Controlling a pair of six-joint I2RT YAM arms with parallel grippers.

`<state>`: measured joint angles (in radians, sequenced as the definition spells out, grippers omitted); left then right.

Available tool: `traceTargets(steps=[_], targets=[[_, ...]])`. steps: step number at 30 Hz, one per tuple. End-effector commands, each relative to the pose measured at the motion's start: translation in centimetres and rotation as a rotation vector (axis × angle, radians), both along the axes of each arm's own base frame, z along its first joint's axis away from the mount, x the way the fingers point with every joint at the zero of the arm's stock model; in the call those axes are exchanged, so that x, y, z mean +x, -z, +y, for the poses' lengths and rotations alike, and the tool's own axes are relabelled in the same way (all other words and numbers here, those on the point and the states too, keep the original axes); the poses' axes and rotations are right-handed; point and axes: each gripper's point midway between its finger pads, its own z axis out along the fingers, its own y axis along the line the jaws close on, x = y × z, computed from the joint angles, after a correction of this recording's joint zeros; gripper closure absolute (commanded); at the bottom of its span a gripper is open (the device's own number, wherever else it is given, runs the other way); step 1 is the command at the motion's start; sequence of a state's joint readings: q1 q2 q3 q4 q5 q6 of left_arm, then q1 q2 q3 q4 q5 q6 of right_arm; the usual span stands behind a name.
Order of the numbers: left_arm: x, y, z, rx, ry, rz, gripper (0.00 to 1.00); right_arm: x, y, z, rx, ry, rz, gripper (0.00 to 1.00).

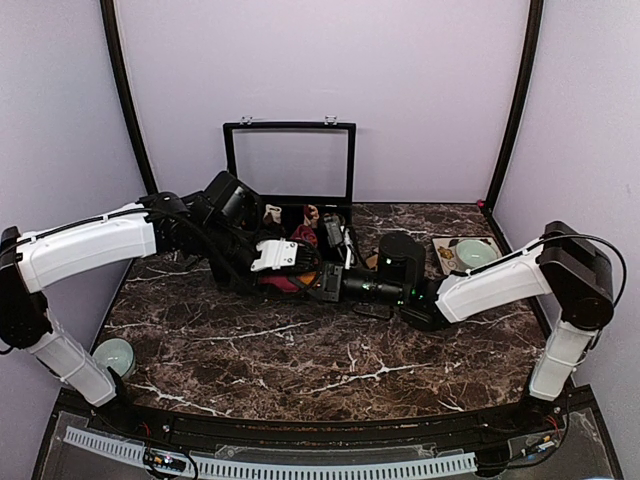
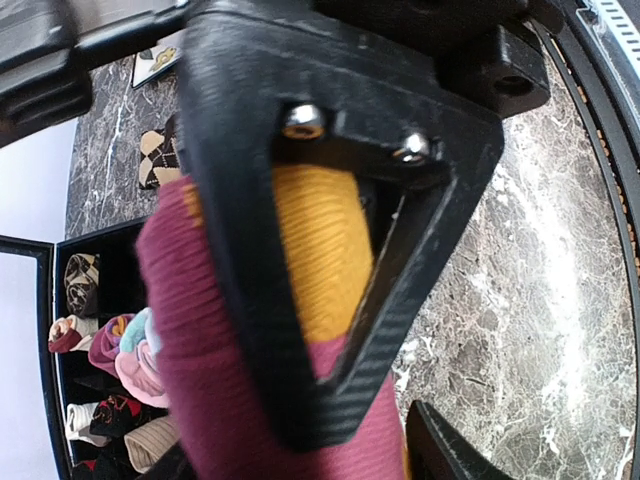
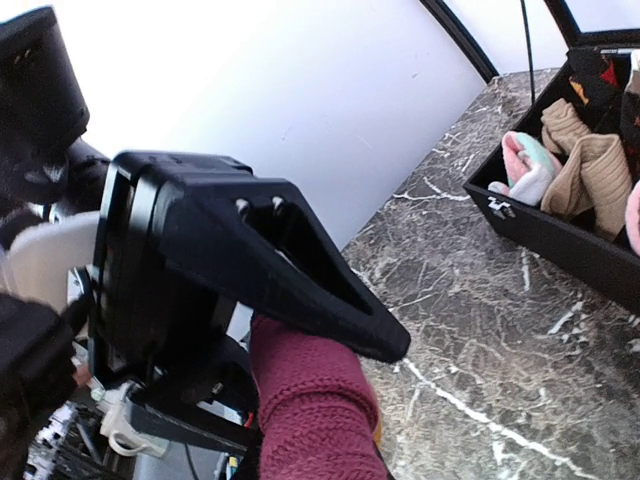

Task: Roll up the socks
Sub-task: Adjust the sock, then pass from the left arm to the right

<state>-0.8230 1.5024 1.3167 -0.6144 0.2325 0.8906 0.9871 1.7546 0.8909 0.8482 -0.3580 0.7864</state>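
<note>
The long magenta sock (image 1: 283,284) is bunched between my two grippers at the table's middle, just in front of the black box. In the left wrist view its magenta body (image 2: 220,380) and orange toe (image 2: 320,240) fill the space behind one black finger. My left gripper (image 2: 375,425) is closed on the sock. My right gripper (image 3: 350,400) is open around the magenta sock's ribbed cuff (image 3: 315,410); its lower finger is hidden. The brown-and-beige diamond sock (image 2: 155,155) lies on the marble beyond, hidden in the top view by the right arm.
An open black box (image 3: 560,245) with several rolled socks stands at the back centre, its lid (image 1: 290,125) upright. A pale bowl on a tile (image 1: 472,252) sits at the right, another bowl (image 1: 114,355) near the left arm's base.
</note>
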Motion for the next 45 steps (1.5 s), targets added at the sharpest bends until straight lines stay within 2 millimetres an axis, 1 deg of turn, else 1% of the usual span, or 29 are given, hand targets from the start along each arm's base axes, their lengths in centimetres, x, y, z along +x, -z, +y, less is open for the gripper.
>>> traceTargets(steps=[1,5,8,9,13,15,16,17,19,20,21,23,24,25,27,29,30,31,34,37,42,44,45], targets=[[-0.3,-0.7,0.4,0.013,0.000,-0.082,0.40,-0.2,-3.5,0.8,0.143,-0.010,-0.001,1.00],[1.9,-1.7,0.6,0.017,-0.052,-0.232,0.52,-0.2,-3.2,1.1,0.160,-0.015,0.051,1.00],[3.1,-2.9,0.6,0.007,-0.075,-0.327,0.67,-0.1,-2.7,1.2,0.159,-0.010,0.092,1.00],[3.4,-3.1,0.6,0.006,-0.079,-0.356,0.71,0.0,-2.5,1.3,0.157,-0.006,0.109,1.00],[2.8,-2.5,0.6,0.030,-0.047,-0.377,0.76,0.3,-1.9,1.7,0.140,0.000,0.157,0.99],[2.3,-2.1,0.5,0.041,-0.037,-0.361,0.87,0.4,-1.8,1.8,0.130,0.005,0.167,0.89],[2.2,-2.0,0.4,0.040,-0.038,-0.347,0.95,0.4,-1.8,1.8,0.124,0.006,0.160,0.84],[2.0,-2.0,0.3,0.030,-0.046,-0.320,1.00,0.3,-1.7,1.7,0.114,0.007,0.151,0.78],[1.0,-2.1,0.1,0.009,-0.051,-0.203,1.00,0.1,-1.8,1.1,0.100,0.012,0.102,0.67],[0.2,-2.3,0.0,-0.007,-0.047,-0.115,1.00,-0.1,-2.0,0.7,0.095,0.016,0.067,0.57],[-0.8,-2.6,-0.1,-0.035,-0.036,-0.013,1.00,-0.2,-2.5,0.3,0.088,0.019,0.024,0.47],[-2.9,-3.8,-0.5,-0.091,0.002,0.172,1.00,-0.6,-3.0,-0.4,0.050,0.024,-0.064,0.35],[-3.9,-4.1,-0.7,-0.108,0.019,0.246,1.00,-0.7,-3.1,-0.6,0.021,0.029,-0.108,0.31],[-4.9,-4.9,-1.0,-0.135,0.047,0.316,1.00,-0.9,-3.2,-0.8,-0.008,0.030,-0.148,0.30],[-5.9,-5.3,-1.2,-0.151,0.055,0.427,1.00,-1.3,-3.5,-1.1,-0.047,0.018,-0.208,0.32],[-6.2,-5.4,-1.4,-0.156,0.042,0.519,1.00,-2.0,-3.7,-1.0,-0.061,-0.020,-0.255,0.37],[-6.1,-5.5,-1.5,-0.163,0.035,0.551,1.00,-2.4,-4.9,-1.3,-0.042,-0.029,-0.285,0.40],[-6.0,-5.7,-1.6,-0.173,0.031,0.580,1.00,-2.8,-5.6,-1.4,-0.033,-0.044,-0.307,0.43],[-6.1,-6.7,-1.7,-0.208,0.045,0.673,1.00,-3.1,-5.9,-1.3,-0.063,-0.069,-0.348,0.52],[-6.8,-7.3,-1.7,-0.209,0.070,0.753,1.00,-3.5,-5.8,-1.2,-0.095,-0.085,-0.377,0.58],[-8.0,-8.3,-1.8,-0.224,0.123,0.843,1.00,-3.7,-6.7,-1.7,-0.065,-0.075,-0.412,0.75],[-8.2,-8.3,-1.9,-0.225,0.128,0.859,0.99,-4.0,-7.3,-1.7,-0.041,-0.084,-0.419,0.87],[-8.1,-8.0,-1.9,-0.217,0.125,0.858,0.95,-4.0,-7.7,-1.6,-0.028,-0.085,-0.424,0.93]])
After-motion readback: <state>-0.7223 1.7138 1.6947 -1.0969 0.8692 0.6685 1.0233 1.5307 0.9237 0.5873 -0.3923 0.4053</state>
